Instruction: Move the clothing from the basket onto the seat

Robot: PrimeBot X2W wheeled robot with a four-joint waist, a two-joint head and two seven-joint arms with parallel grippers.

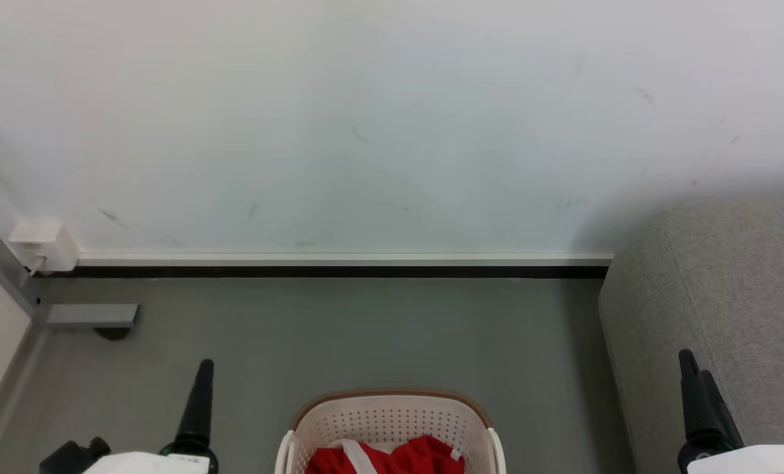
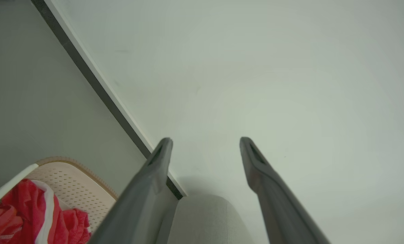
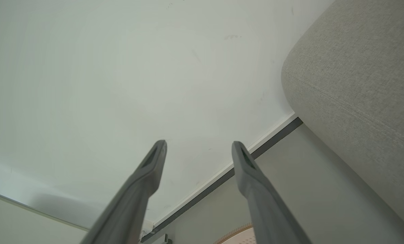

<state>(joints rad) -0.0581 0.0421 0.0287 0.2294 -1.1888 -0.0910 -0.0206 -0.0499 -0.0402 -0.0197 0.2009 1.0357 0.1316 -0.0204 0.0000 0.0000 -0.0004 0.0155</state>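
Note:
The cream basket (image 1: 392, 418) with its brown rim stands on the floor at the bottom middle of the head view. Red clothing (image 1: 424, 457) with a white stripe lies bunched inside it. The grey seat (image 1: 727, 296) rises at the right. My left gripper (image 1: 204, 368) hovers left of the basket and my right gripper (image 1: 688, 359) hangs in front of the seat. The left wrist view has the left gripper (image 2: 205, 144) open and empty, with the basket (image 2: 73, 183), the clothing (image 2: 18, 217) and the seat (image 2: 202, 217) below it. My right gripper (image 3: 199, 147) is open and empty beside the seat (image 3: 358, 84).
A pale wall with a white and black baseboard (image 1: 339, 264) runs behind the grey floor (image 1: 365, 329). At the far left sit a white wall box (image 1: 43, 243) and a grey metal bracket (image 1: 92, 316) on a slanted post.

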